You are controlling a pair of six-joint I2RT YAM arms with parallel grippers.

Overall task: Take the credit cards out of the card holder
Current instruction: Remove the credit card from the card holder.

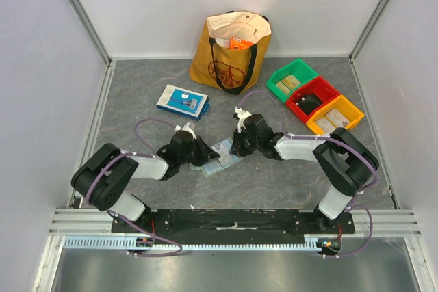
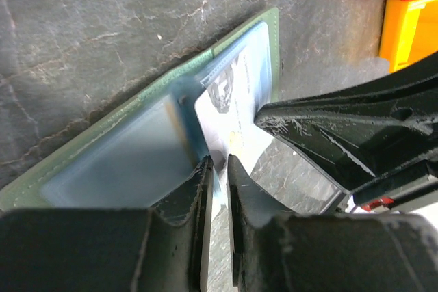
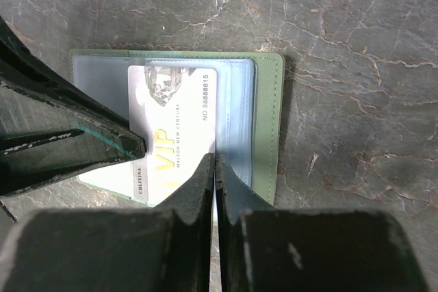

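The card holder (image 1: 220,157) lies open on the grey table, pale green with bluish clear pockets (image 2: 102,128) (image 3: 268,114). A white credit card (image 3: 178,107) with gold VIP lettering sticks partway out of a pocket (image 2: 233,111). My left gripper (image 1: 203,156) comes in low from the left, its jaws (image 2: 219,161) closing on the card's protruding edge; in the right wrist view its fingertips (image 3: 137,147) are at the card. My right gripper (image 1: 236,148) is shut (image 3: 215,158) on the holder's clear pocket leaves beside the card.
A blue-and-white flat box (image 1: 183,100) lies behind the left arm. A yellow tote bag (image 1: 230,52) stands at the back wall. Green (image 1: 293,78), red (image 1: 313,97) and yellow (image 1: 335,115) bins sit at the back right, close behind the right arm.
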